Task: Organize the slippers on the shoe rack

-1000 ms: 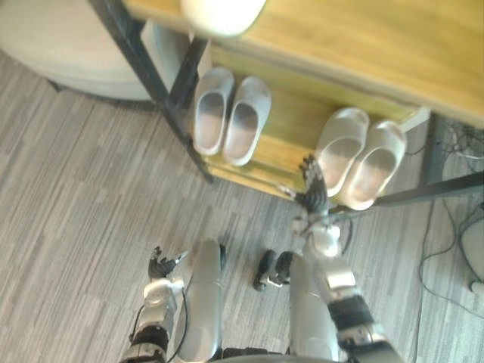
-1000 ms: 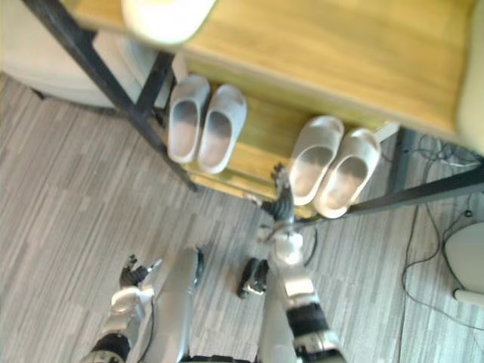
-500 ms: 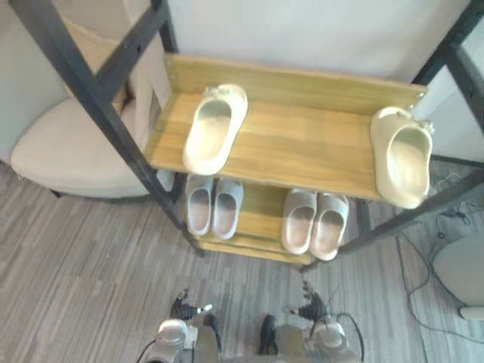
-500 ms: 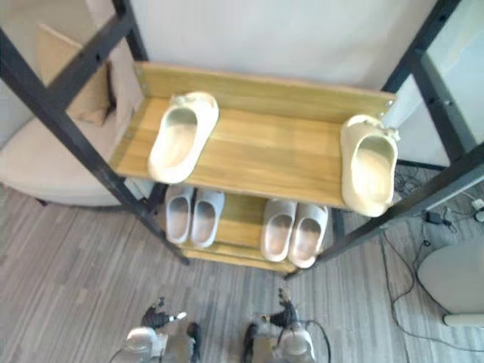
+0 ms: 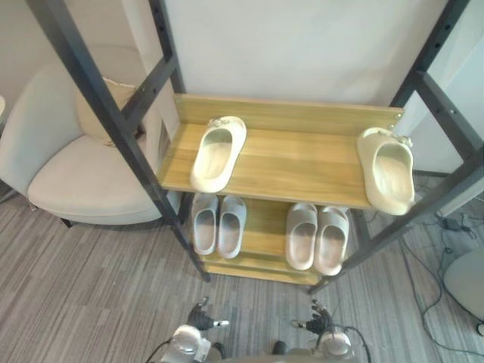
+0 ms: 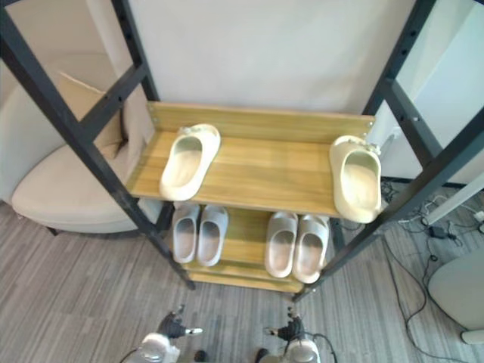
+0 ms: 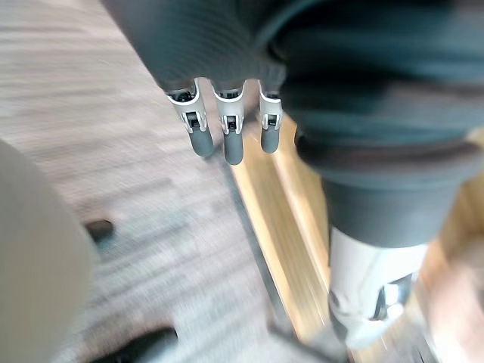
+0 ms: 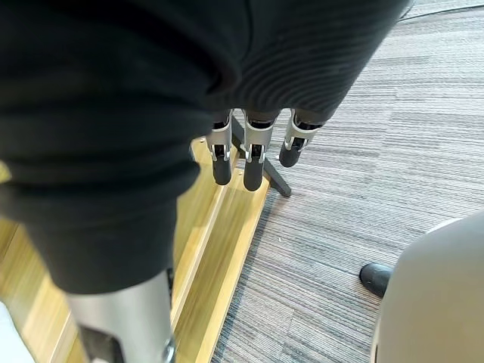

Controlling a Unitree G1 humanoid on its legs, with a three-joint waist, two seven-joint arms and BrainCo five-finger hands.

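Shoe rack (image 5: 302,162), upper shelf: one cream slipper (image 5: 218,153) is lying at the left end and a second cream slipper (image 5: 387,179) at the right end, well apart. Left hand (image 5: 198,321) and right hand (image 5: 321,325) are hanging below the rack's front, fingers straight and empty. The slippers are probably light, springy foam, so pinching the heel rim looks best.

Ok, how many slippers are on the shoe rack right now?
6. Upper shelf: left cream slipper and right cream slipper, far apart. Lower shelf: left grey pair and right grey pair. Its back is hidden, so more could sit there.
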